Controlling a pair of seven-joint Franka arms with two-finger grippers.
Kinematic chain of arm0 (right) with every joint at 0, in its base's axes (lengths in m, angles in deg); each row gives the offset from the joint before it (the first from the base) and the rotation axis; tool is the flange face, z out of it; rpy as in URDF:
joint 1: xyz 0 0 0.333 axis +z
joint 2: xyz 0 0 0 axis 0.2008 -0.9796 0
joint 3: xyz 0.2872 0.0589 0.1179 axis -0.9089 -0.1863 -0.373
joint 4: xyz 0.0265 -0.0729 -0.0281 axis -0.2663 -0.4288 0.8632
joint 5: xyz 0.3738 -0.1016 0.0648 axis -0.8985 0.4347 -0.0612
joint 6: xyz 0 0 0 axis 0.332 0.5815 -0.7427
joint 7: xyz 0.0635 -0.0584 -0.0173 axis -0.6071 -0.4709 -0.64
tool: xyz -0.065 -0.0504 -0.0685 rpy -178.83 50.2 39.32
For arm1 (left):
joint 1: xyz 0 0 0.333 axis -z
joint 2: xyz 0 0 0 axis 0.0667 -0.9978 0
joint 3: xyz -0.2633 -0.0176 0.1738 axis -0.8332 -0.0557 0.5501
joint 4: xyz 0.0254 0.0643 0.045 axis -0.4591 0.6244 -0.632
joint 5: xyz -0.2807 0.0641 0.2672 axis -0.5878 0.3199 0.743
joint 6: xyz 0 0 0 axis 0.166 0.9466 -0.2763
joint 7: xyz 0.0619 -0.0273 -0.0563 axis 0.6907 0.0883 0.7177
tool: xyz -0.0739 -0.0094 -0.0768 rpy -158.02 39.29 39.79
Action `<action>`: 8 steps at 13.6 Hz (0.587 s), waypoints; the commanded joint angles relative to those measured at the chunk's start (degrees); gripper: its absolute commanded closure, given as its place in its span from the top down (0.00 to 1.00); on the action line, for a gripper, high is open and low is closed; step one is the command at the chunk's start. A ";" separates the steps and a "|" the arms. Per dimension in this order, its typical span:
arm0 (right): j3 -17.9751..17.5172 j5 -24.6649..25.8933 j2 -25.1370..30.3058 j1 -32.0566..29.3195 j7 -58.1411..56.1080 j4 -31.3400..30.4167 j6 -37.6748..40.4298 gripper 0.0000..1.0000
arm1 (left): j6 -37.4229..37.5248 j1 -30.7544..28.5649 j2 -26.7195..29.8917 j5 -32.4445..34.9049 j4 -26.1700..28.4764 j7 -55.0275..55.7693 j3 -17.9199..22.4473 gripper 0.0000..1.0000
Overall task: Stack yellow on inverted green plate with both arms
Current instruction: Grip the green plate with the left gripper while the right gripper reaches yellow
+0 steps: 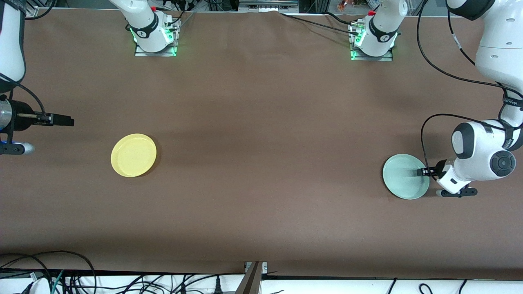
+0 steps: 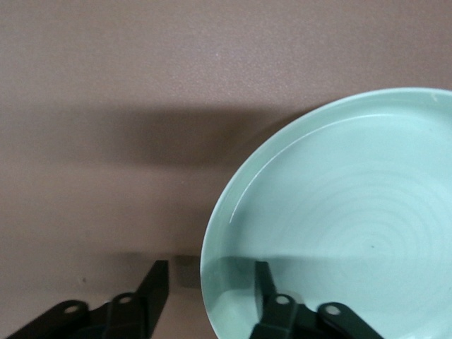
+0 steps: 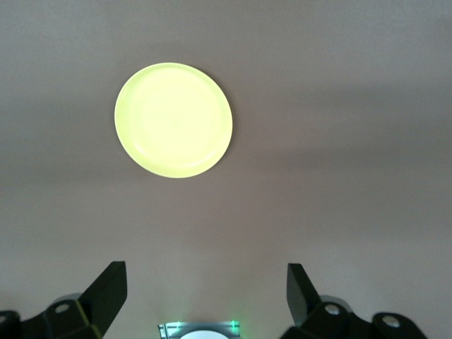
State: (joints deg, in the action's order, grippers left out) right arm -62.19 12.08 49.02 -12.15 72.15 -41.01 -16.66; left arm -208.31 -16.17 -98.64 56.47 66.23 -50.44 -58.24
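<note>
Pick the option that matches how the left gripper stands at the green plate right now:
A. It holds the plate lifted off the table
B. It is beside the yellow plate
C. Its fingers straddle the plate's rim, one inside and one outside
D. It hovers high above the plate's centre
C: in the left wrist view one of the left gripper's fingers lies inside the green plate, the other outside its rim.

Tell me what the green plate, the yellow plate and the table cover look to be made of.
Green plate: likely glazed ceramic; glossy, with faint concentric rings and a bright glint along the rim.
Yellow plate: plastic or glazed ceramic, can't tell; smooth, even colour, soft sheen.
Table cover: matte brown fabric or paper-like sheet; finely grained, no reflections.
</note>
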 commanded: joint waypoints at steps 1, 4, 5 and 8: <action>-0.24 -0.47 -3.14 -1.98 -0.31 0.64 -1.01 1.00 | -0.02 -0.22 0.45 1.11 -0.02 -2.78 0.00 0.00; -0.24 -0.47 -6.13 -2.16 -1.62 0.47 -3.55 1.00 | -0.02 -0.31 0.53 1.11 -0.28 -6.71 0.09 0.00; -0.32 -0.47 -7.45 -2.25 -1.98 0.21 -4.60 1.00 | -0.02 -0.57 0.53 1.11 -0.63 -7.17 0.01 0.00; -0.32 -2.22 -8.25 -1.98 -1.90 -6.71 -12.67 1.00 | 0.60 -0.40 1.23 1.11 -0.89 -6.82 0.00 0.00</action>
State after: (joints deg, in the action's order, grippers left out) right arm -62.21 11.64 40.46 -13.82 71.12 -43.12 -24.72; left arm -208.31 -16.41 -98.16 56.47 65.54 -56.18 -58.20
